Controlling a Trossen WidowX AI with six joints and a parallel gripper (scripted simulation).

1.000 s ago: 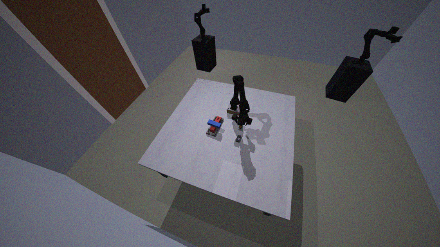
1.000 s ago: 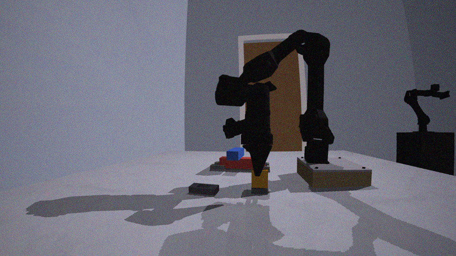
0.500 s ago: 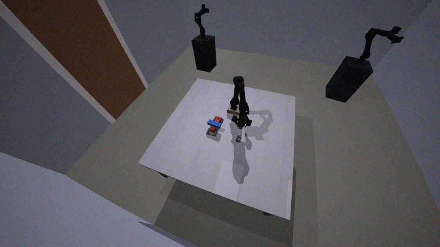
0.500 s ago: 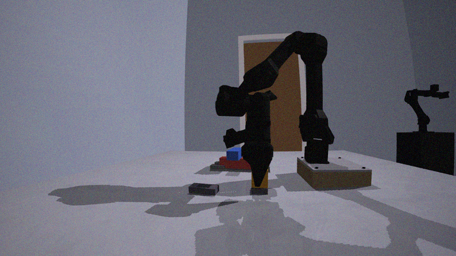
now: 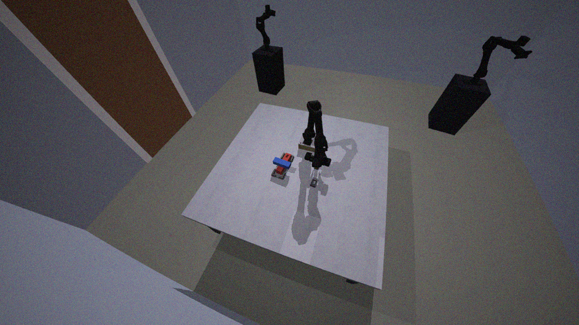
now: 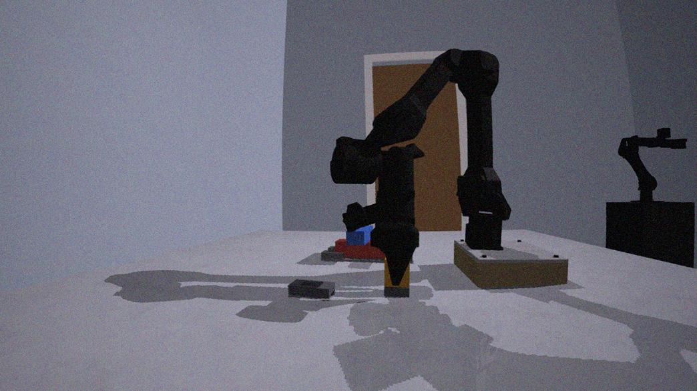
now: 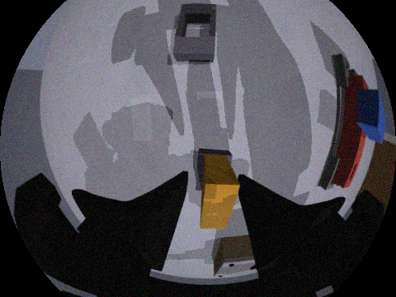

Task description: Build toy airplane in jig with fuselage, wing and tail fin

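The red fuselage [image 5: 287, 156] [image 6: 359, 250] [image 7: 350, 124] lies in the dark grey cradle [image 5: 275, 176] [image 6: 330, 256] [image 7: 339, 70]. The blue wing [image 5: 281, 162] [image 6: 358, 236] [image 7: 368, 108] sits across its top. A dark socket near the fuselage's tail is empty. The yellow-orange tail fin [image 6: 405, 278] [image 7: 214, 206] stands upright in a small dark holder [image 6: 397, 292] [image 7: 214, 152]. My gripper [image 5: 316, 166] [image 6: 395, 282] [image 7: 213, 177] points down over the fin, partly open, one finger on each side. A gap shows at the left finger; contact at the right is unclear. The top view hides the fin.
A second dark holder [image 5: 313, 182] [image 6: 310, 290] [image 7: 194, 49], empty, lies on the table beyond the fin. My arm's base block [image 5: 305, 147] [image 6: 521, 279] [image 7: 235, 248] is behind the fin. Two other arms stand on black pedestals [image 5: 269, 69] [image 5: 460, 103] off the table.
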